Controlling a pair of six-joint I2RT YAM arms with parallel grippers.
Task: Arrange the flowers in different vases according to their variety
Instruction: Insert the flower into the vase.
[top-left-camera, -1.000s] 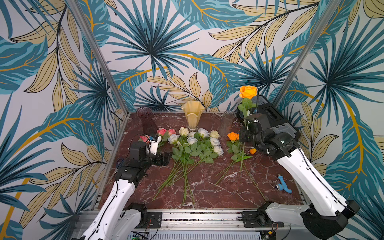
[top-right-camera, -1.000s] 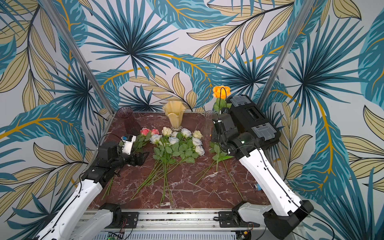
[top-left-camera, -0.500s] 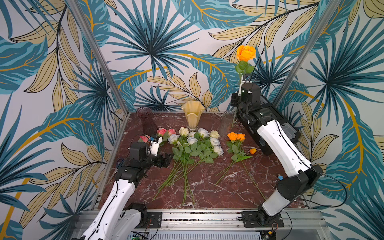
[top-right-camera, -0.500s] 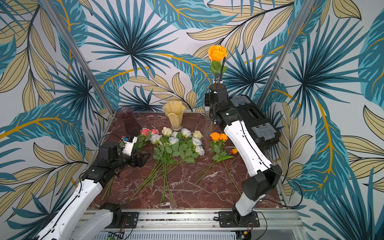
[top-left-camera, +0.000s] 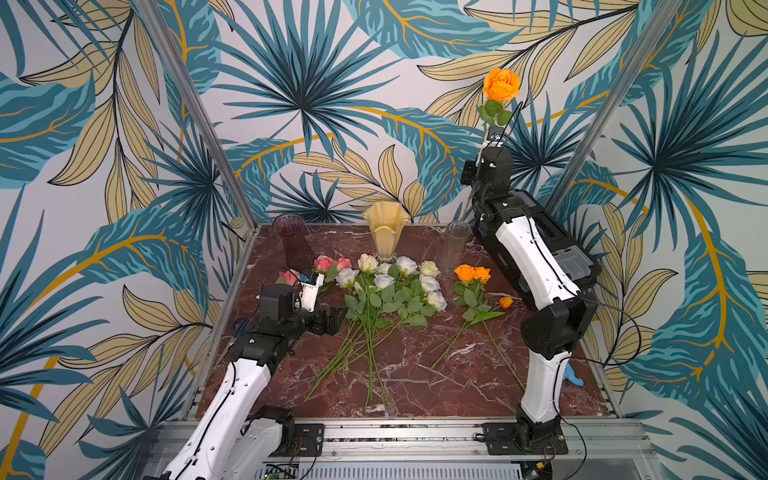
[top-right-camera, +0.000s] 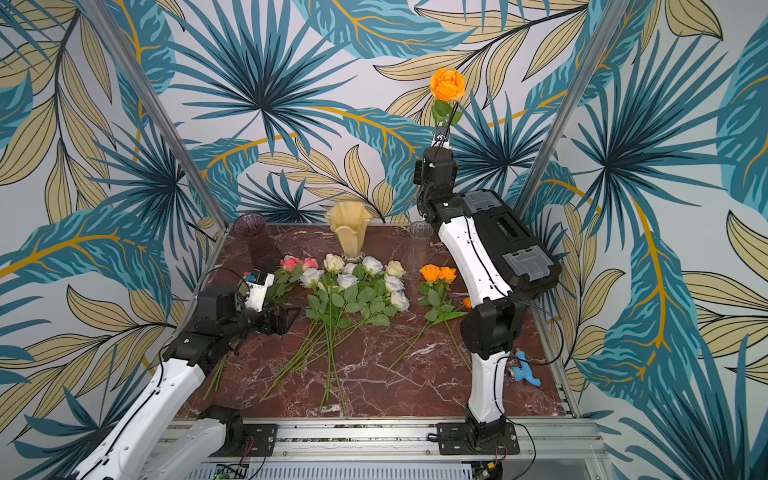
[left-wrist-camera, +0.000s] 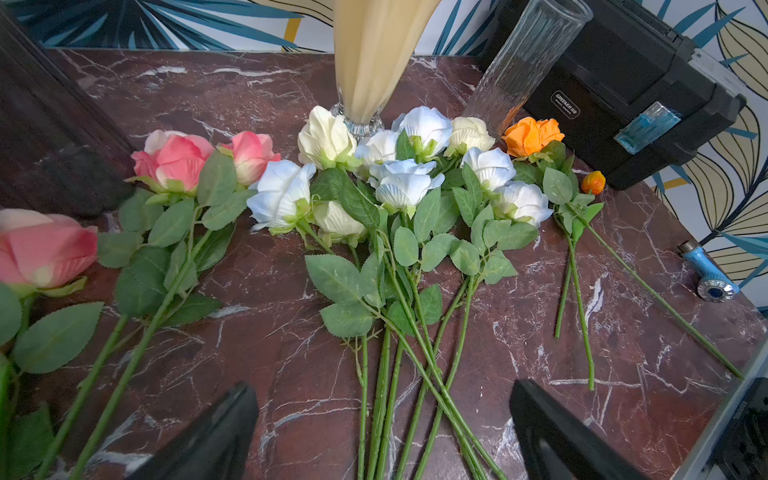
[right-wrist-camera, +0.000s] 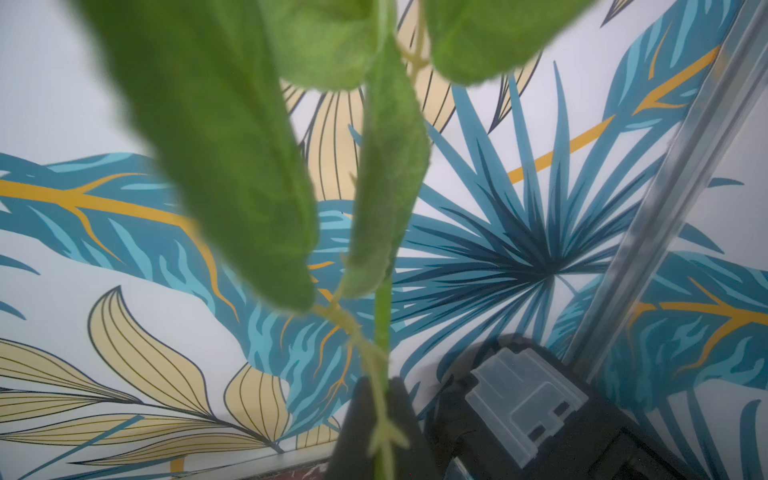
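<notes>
Right gripper is raising the rose higher, clenching the stem below its bloom. Left gripper is idling, released.

top views: high front, share whole table | left wrist: low over flowers | right wrist: wall-facing

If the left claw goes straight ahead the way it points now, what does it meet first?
Likely the white roses: their stems and leaves lie right before the open left claw. Depth is not sure.

3 vases stand behind the flowers lying on the table, toolbox at right.
</notes>
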